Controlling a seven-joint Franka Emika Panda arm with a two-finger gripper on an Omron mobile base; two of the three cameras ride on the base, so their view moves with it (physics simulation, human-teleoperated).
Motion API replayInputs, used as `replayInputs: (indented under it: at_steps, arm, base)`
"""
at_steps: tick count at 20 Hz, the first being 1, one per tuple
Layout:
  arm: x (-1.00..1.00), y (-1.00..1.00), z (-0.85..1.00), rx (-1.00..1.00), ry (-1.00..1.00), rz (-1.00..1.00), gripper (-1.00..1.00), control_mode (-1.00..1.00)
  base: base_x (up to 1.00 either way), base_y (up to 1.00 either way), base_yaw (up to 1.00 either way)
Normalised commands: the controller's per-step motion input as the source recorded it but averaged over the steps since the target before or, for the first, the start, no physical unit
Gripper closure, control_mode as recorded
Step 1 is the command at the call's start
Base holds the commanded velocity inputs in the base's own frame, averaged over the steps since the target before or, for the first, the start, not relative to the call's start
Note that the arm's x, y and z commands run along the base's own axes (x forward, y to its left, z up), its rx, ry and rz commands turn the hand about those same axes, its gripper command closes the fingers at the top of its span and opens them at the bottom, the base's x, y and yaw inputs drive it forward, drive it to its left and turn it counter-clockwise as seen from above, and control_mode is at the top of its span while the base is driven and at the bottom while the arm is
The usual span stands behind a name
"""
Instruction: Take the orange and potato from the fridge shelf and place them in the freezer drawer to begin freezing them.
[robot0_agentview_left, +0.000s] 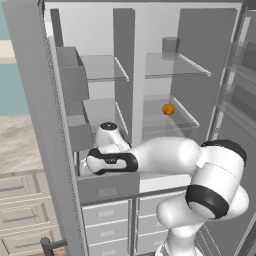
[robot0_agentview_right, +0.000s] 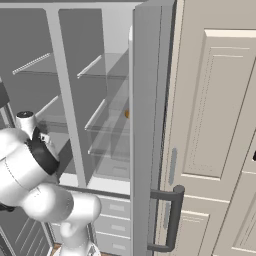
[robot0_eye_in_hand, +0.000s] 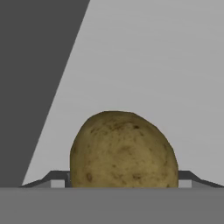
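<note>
The potato (robot0_eye_in_hand: 124, 148), a dull olive-brown lump, sits between my gripper's (robot0_eye_in_hand: 124, 180) fingertips, which press against its two sides, with the grey inside of the freezer drawer behind it. In the left base view my hand (robot0_agentview_left: 106, 162) reaches down and left into the open freezer drawer (robot0_agentview_left: 107, 187), just behind its flat grey front panel; the fingers are hidden there. The orange (robot0_agentview_left: 168, 109) rests on the middle glass shelf in the right half of the fridge, well above and to the right of my hand. A sliver of the orange (robot0_agentview_right: 128, 114) shows past the door edge.
A grey translucent cup (robot0_agentview_left: 170, 48) stands on the top shelf. The open left fridge door (robot0_agentview_left: 35, 100) with its bins is close beside my hand, and the right door (robot0_agentview_left: 240, 85) flanks the arm. Pale cabinet drawers (robot0_agentview_left: 20, 210) lie at lower left. A door handle (robot0_agentview_right: 172, 217) juts out.
</note>
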Motion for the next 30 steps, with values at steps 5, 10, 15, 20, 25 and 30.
replayInputs:
  at_steps: [5,10,15,20,25,30]
  arm:
    - [-0.09,-0.01,-0.03,0.00,0.00,0.00,1.00,-1.00]
    - [0.03,0.00,0.01,0.00,0.00,-0.01,1.00,-1.00]
    - [0.03,0.00,0.33,0.00,0.00,-0.06,-1.00,-1.00]
    - [-0.02,-0.07,0.61,0.00,-0.01,-0.11,-1.00,-1.00]
    - [-0.42,-0.32,0.77,0.02,-0.16,-0.12,-1.00,-1.00]
    - [-0.71,-0.40,0.77,0.07,-0.33,-0.09,-1.00,-1.00]
  base:
    - [0.00,0.00,0.00]
    - [0.00,0.00,0.00]
    - [0.00,0.00,0.00]
    - [0.00,0.00,0.00]
    - [0.00,0.00,0.00]
    - [0.00,0.00,0.00]
